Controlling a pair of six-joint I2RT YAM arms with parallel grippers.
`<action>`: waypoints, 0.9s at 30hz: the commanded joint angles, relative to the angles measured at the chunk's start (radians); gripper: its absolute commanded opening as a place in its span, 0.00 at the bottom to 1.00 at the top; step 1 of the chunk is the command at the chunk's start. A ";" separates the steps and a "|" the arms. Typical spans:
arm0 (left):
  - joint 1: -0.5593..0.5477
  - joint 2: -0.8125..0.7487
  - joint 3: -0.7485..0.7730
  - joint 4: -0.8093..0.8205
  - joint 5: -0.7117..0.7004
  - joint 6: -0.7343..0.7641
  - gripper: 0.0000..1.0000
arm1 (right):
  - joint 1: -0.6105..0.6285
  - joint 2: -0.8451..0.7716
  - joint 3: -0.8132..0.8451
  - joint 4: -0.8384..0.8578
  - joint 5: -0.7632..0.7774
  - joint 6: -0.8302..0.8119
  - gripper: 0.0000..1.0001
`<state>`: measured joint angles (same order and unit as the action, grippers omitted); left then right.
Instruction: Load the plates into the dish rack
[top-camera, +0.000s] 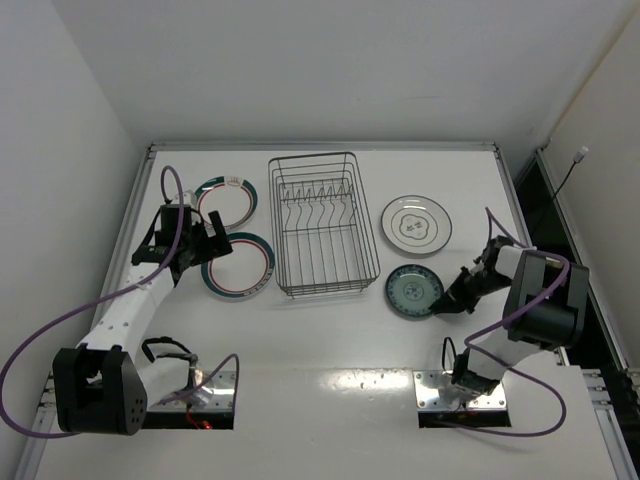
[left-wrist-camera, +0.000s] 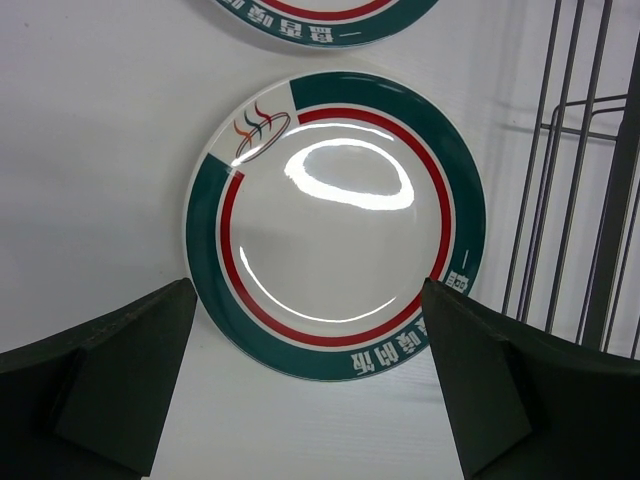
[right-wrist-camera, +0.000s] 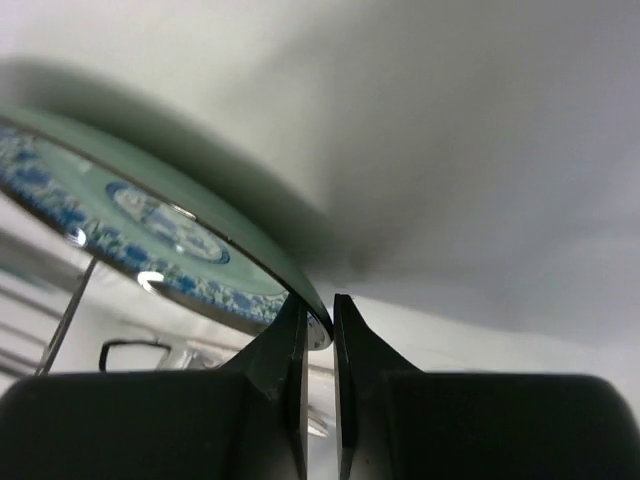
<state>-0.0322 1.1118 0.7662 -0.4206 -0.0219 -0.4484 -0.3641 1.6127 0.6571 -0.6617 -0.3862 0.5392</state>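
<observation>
The dish rack (top-camera: 312, 157) stands empty mid-table; its wires show at the right of the left wrist view (left-wrist-camera: 580, 200). Left of it lie two plates with teal-and-red bands, one far (top-camera: 228, 200) and one near (top-camera: 240, 265). My left gripper (top-camera: 205, 240) hovers open over the near banded plate (left-wrist-camera: 335, 220), its fingers apart at either side (left-wrist-camera: 308, 290). A white plate (top-camera: 416, 223) lies right of the rack. In front of it is the small teal patterned plate (top-camera: 413, 291). My right gripper (top-camera: 447, 303) is shut on that plate's right rim (right-wrist-camera: 150, 215), the edge pinched between both fingers (right-wrist-camera: 320, 310).
The second banded plate's rim (left-wrist-camera: 320, 15) shows at the top of the left wrist view. White walls close in the table on the left, back and right. A purple cable loops off each arm.
</observation>
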 joint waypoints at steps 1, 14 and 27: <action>-0.002 -0.017 0.001 0.011 -0.009 0.017 0.94 | 0.005 -0.002 0.007 0.034 -0.014 -0.034 0.00; -0.032 0.040 0.001 0.020 0.010 0.017 0.94 | 0.066 -0.316 0.236 -0.082 -0.078 0.022 0.00; -0.052 0.051 0.001 0.020 0.000 0.017 0.94 | 0.163 -0.243 0.522 0.060 -0.033 0.172 0.00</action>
<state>-0.0753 1.1652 0.7654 -0.4191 -0.0151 -0.4454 -0.2539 1.3636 1.0981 -0.6903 -0.4274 0.6327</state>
